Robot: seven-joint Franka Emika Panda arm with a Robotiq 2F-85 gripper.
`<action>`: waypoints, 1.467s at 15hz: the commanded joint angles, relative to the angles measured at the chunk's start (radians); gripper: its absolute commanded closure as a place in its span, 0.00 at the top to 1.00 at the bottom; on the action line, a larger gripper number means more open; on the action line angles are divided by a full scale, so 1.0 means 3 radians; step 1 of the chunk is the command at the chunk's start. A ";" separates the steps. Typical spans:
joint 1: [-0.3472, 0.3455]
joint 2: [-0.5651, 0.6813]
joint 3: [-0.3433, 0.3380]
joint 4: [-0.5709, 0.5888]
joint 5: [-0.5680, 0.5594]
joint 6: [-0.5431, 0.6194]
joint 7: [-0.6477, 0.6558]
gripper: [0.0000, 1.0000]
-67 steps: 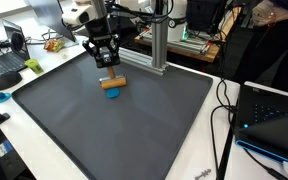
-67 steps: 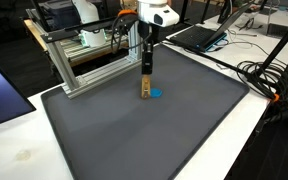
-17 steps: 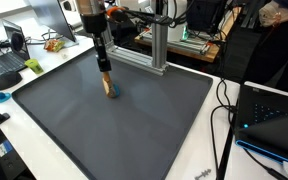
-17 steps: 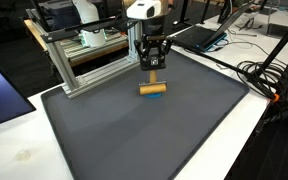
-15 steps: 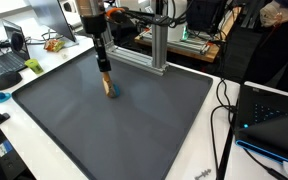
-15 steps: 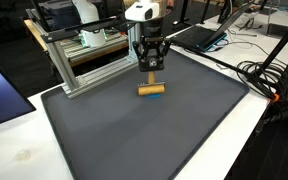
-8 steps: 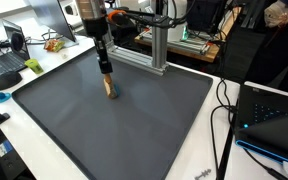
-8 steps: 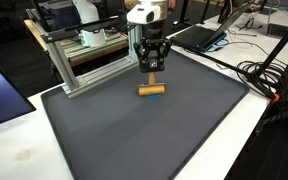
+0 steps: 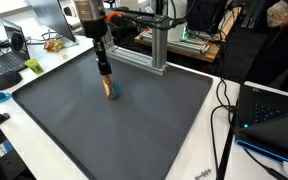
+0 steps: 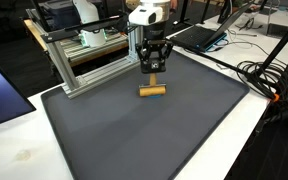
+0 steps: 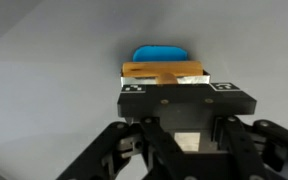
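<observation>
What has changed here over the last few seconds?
The gripper turned about a quarter turn, and the wooden roller at its fingertips swung round with it. During the last second it stayed closed on the roller and hardly moved. The blue piece beside the roller and the grey mat stayed where they were.

No text, label or number can be read anywhere
</observation>
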 commanded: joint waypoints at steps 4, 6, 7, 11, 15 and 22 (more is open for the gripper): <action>0.0058 0.0190 0.0009 0.0111 0.0130 -0.0107 -0.0027 0.22; 0.0060 0.0203 0.0016 0.0111 0.0138 -0.0121 -0.0037 0.22; 0.0061 0.0204 0.0017 0.0109 0.0141 -0.0122 -0.0041 0.22; 0.0031 0.0218 0.0057 0.0122 0.0244 -0.0165 -0.0134 0.22; 0.0012 0.0240 0.0075 0.0142 0.0339 -0.0218 -0.0216 0.22; 0.0004 0.0274 0.0081 0.0170 0.0399 -0.0269 -0.0285 0.22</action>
